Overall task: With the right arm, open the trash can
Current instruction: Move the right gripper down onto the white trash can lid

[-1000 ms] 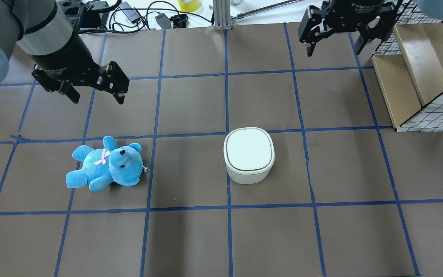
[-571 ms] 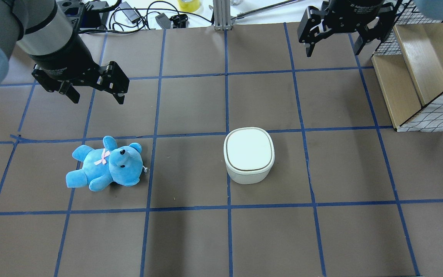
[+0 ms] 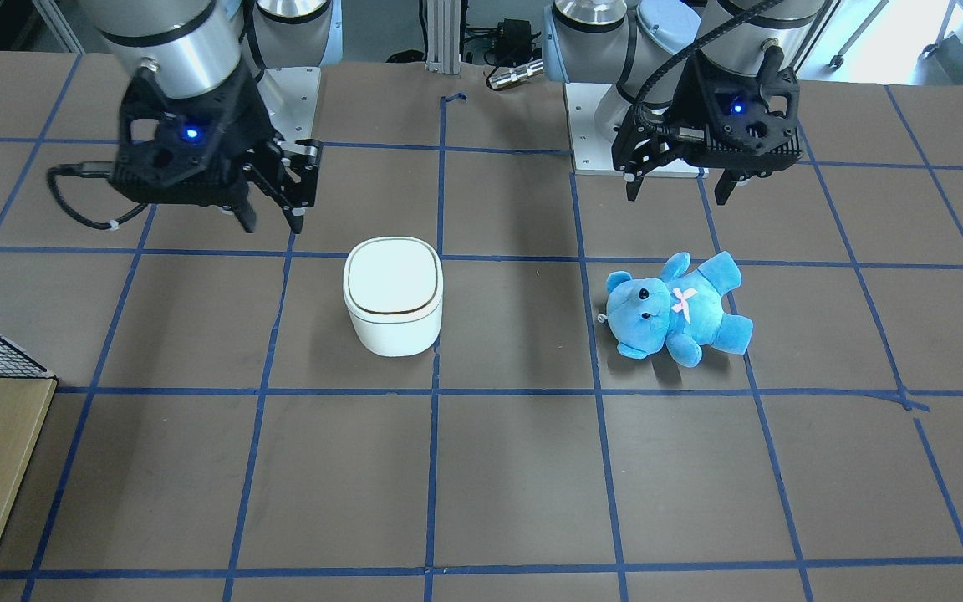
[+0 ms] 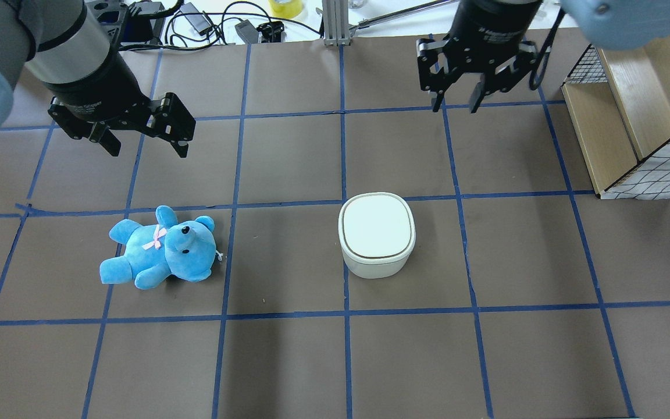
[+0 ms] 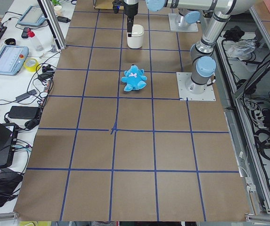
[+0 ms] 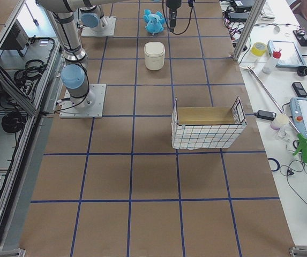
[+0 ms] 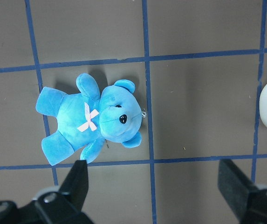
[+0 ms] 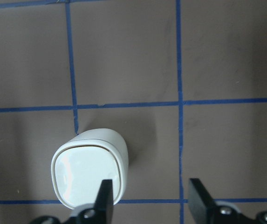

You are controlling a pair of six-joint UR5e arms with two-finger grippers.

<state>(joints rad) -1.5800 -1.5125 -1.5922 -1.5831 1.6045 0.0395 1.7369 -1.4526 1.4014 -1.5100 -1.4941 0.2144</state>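
The small white rounded-square plastic trash can stands upright near the middle of the brown tabletop, which is marked with a grid of blue tape. One of its sides sits against a tape line. Its flat lid lies shut, with the thin dark seam running unbroken around the edge.

The black right gripper hangs above the tabletop, clear of the trash can and touching nothing. Its two fingers point down with a narrow gap between them, and they hold nothing. In the right wrist view the trash can shows low in the picture, just beside one finger.

The black left gripper hovers over the other half of the tabletop with its fingers spread wide and empty. A blue plush teddy bear with a pink bow lies on its back below it, well apart from the trash can. A wire-mesh box lined with pale wood stands at the tabletop's edge on the robot's right.
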